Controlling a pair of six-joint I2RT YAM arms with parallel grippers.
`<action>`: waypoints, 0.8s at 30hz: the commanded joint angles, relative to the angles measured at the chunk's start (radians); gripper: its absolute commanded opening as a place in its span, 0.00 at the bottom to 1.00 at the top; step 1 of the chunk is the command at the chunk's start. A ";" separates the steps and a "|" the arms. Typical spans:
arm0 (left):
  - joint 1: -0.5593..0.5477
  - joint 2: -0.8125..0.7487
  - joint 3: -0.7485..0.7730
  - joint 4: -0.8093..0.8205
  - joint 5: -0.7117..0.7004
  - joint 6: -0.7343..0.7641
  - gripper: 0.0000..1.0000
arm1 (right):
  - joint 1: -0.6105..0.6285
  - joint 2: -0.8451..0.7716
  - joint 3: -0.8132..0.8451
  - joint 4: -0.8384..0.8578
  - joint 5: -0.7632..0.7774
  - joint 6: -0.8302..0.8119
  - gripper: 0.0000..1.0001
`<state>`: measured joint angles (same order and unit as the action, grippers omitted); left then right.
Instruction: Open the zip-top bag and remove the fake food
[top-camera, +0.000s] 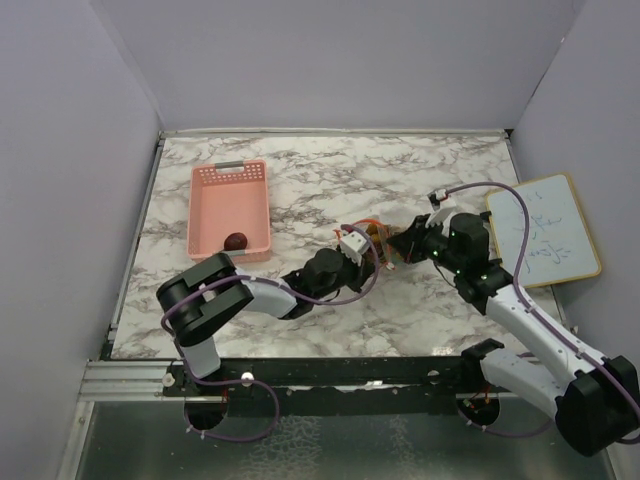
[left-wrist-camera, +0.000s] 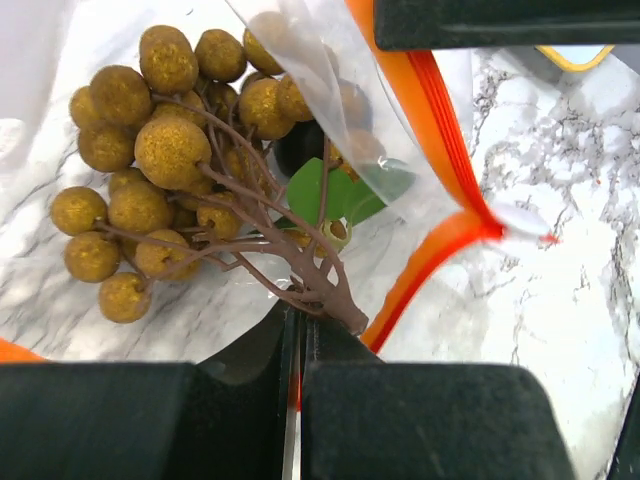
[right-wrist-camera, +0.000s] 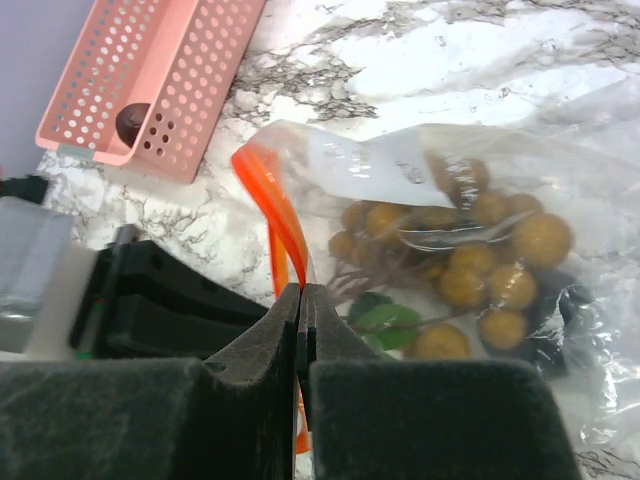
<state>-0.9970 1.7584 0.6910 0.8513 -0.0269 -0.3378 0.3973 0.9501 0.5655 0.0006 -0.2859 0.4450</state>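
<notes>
The zip-top bag (top-camera: 381, 238) lies mid-table between my two grippers, its orange-red zip strip (right-wrist-camera: 268, 200) pulled apart. My left gripper (left-wrist-camera: 300, 318) is shut on one lip of the bag's mouth, with orange showing between the jaws. The golden-brown grape bunch (left-wrist-camera: 165, 150) is inside the bag (left-wrist-camera: 330, 70), its brown stem end touching my left fingertips. My right gripper (right-wrist-camera: 303, 292) is shut on the other orange lip; the grape bunch (right-wrist-camera: 480, 250) shows through the clear plastic (right-wrist-camera: 380, 165). The maroon fruit (top-camera: 236, 241) sits in the pink basket (top-camera: 205, 215).
The pink basket (right-wrist-camera: 190, 90) with the maroon fruit (right-wrist-camera: 131, 121) is left of the bag. A small whiteboard (top-camera: 545, 230) lies at the right edge. Green leaves (left-wrist-camera: 330, 190) and a dark round thing (left-wrist-camera: 298, 148) are in the bag. Purple walls enclose the table.
</notes>
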 joint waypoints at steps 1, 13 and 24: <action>-0.003 -0.148 -0.090 0.029 -0.059 0.018 0.00 | -0.006 0.018 0.011 0.018 0.078 -0.030 0.01; -0.002 -0.404 -0.196 0.033 -0.255 0.056 0.00 | -0.004 0.079 -0.058 0.109 -0.018 -0.015 0.01; 0.002 -0.503 -0.141 -0.018 -0.310 0.047 0.00 | 0.012 0.157 -0.078 0.147 -0.021 -0.029 0.01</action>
<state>-0.9970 1.3064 0.5159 0.8207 -0.2630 -0.2955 0.3977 1.0954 0.4995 0.0917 -0.2817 0.4290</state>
